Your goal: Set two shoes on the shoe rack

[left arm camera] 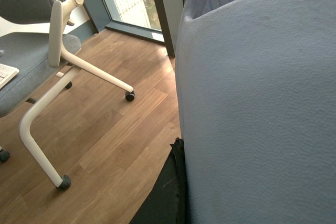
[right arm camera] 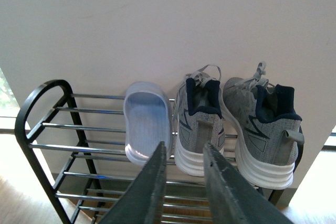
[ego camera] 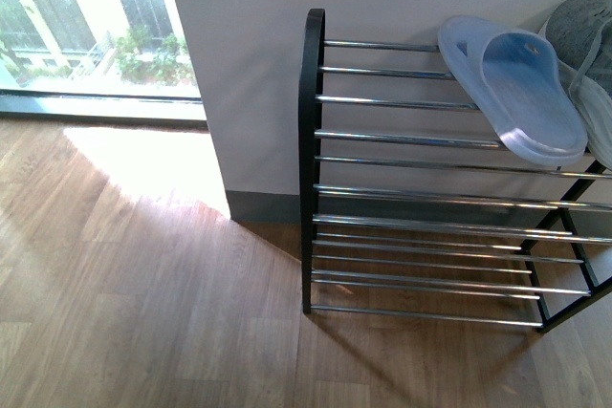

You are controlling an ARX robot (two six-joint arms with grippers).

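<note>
Now the left gripper (left arm camera: 176, 182) holds a slide (left arm camera: 257, 108); set it beside the other slide (ego camera: 516, 93) on the rack (ego camera: 311, 140). Right gripper (right arm camera: 184, 156) is narrow, empty.

The right gripper (right arm camera: 184, 148) shows plainly in its own wrist view. Its two dark fingers (right arm camera: 152, 187) reach forward side by side and lean slightly toward each other at the tips. A clear gap runs between them along their whole length. Nothing sits in that gap, so the jaws stand apart and empty.

Almost nothing of the left gripper shows. In its wrist view a pale blue sandal (left arm camera: 257, 119) sits right up against the camera, and only a dark sliver of a finger (left arm camera: 167, 195) shows beside it. The jaws clamp it.

Neither arm appears in the front view.
</note>
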